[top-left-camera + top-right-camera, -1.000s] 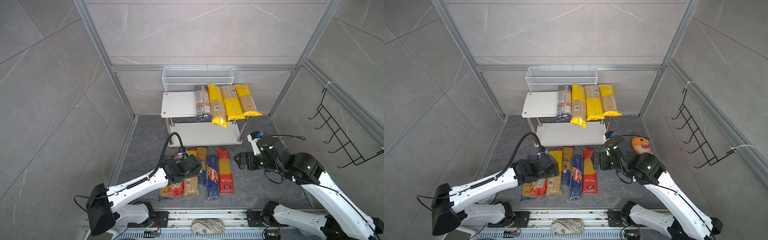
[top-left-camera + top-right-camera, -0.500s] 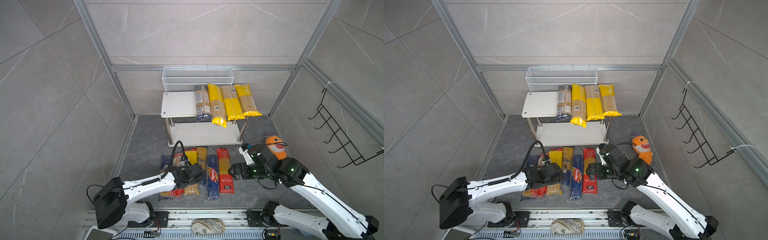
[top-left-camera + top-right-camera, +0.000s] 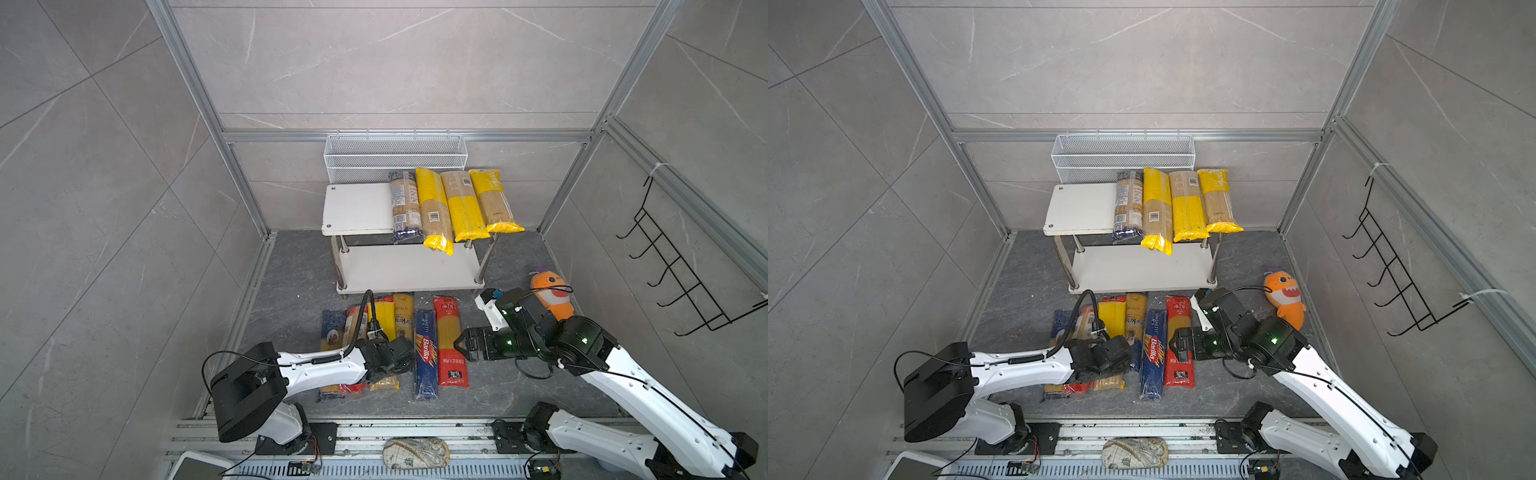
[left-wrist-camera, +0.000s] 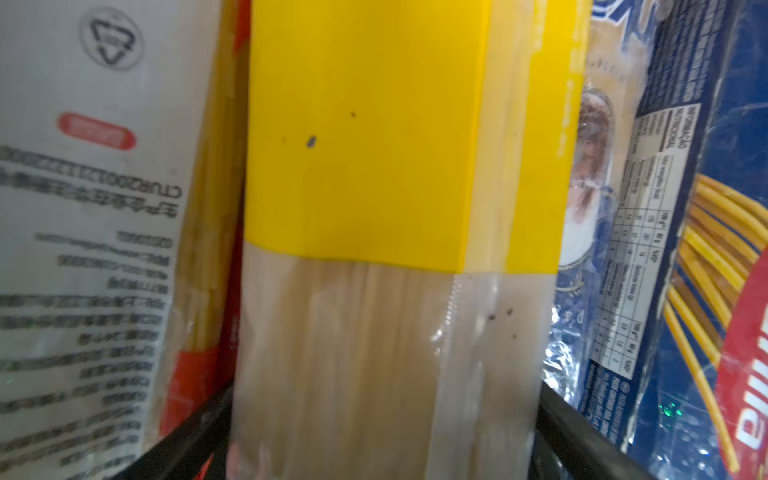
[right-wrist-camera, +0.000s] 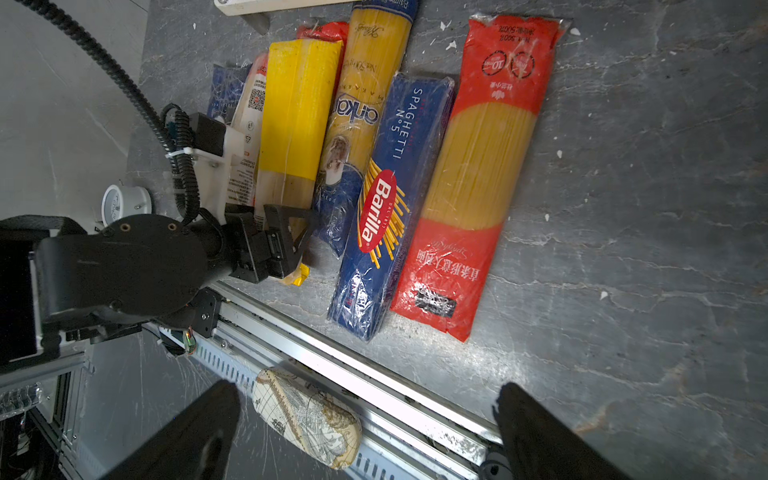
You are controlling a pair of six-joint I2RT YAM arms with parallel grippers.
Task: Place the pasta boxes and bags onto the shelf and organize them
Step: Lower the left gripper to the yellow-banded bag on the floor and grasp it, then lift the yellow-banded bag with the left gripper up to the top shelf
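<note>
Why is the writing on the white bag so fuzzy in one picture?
In the left wrist view the camera sits very close, so the white bag and yellow bag look soft; in the right wrist view the blue pack reads sharp, with shine on its wrapping.

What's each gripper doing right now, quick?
Left gripper: open, jaws either side of the yellow pasta bag.
Right gripper: open, holding nothing.

shelf [image 3: 357,208]—four pasta packs [image 3: 465,208], floor [image 3: 519,386]—more packs [image 3: 446,340]
</note>
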